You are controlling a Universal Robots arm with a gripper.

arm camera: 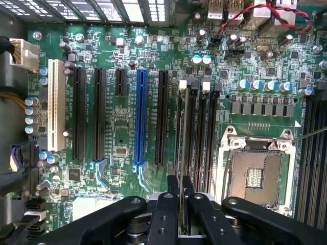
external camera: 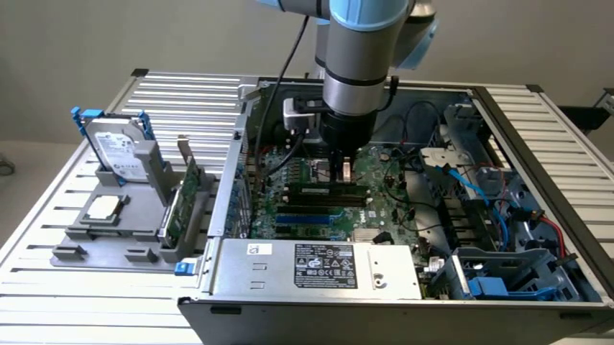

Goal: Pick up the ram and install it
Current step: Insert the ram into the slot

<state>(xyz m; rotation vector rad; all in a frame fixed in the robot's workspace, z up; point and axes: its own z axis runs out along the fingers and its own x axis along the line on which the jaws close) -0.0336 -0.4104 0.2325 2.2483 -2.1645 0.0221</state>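
At nine o'clock from the open case, on the exterior view's left, a matte grey plastic fixture [external camera: 106, 233] sits on the ribbed aluminium table [external camera: 182, 100]. It holds a silver hard drive [external camera: 120, 154] upright in a blue frame, a small square metal-lidded processor chip [external camera: 103, 208] lying flat, and a tall green expansion card [external camera: 184, 201] standing on edge. Next is the boxy grey steel computer case [external camera: 403, 316], with a silver power supply [external camera: 317, 266] at six o'clock of its green motherboard [external camera: 384, 172]. A smooth grey cylindrical arm [external camera: 360, 57] hangs in from twelve o'clock. Its black gripper [arm camera: 180, 191] is pinched on the ram [arm camera: 180, 219], a thin green circuit-board stick seen edge-on between the fingers [arm camera: 163, 214], upright over the long black memory slots [arm camera: 202, 132] beside the square metal-framed processor socket [arm camera: 255, 173]. Whether it touches a slot I cannot tell. At four o'clock lies a blue plastic drive cage [external camera: 489, 284].
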